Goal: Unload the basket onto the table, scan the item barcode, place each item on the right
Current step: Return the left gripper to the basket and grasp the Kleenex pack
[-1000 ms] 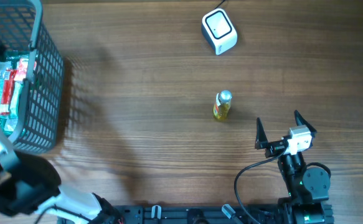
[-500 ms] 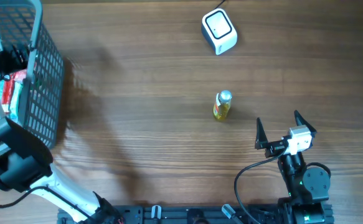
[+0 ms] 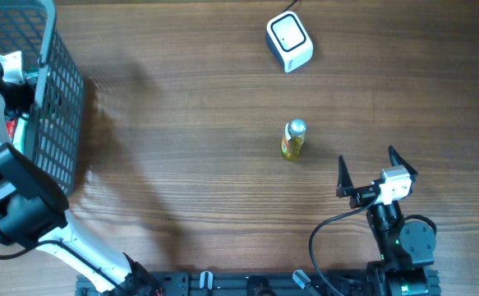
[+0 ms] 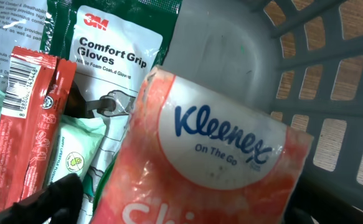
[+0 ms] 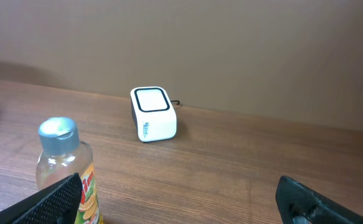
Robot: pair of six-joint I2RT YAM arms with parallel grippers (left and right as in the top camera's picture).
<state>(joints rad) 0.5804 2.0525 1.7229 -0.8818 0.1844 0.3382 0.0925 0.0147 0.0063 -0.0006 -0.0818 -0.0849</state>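
**Kleenex pack (image 4: 212,155) in basket, left gripper right at it**

Overhead: left gripper (image 3: 13,82) is down inside the grey basket (image 3: 58,123) at far left, well apart from the white scanner (image 3: 289,42); the pack is hidden here. Right gripper (image 3: 366,156) is wide open and empty, near a small bottle (image 3: 293,138).

Left wrist: the pack fills the view, lying over a gloves packet (image 4: 113,56). One finger (image 4: 44,199) shows at its lower left; can't tell jaw spread or grip.

Right wrist: fingers spread, nothing between.

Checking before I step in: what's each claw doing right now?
Left claw: open, at the tissue pack in the basket, nothing gripped.
Right claw: open, empty.
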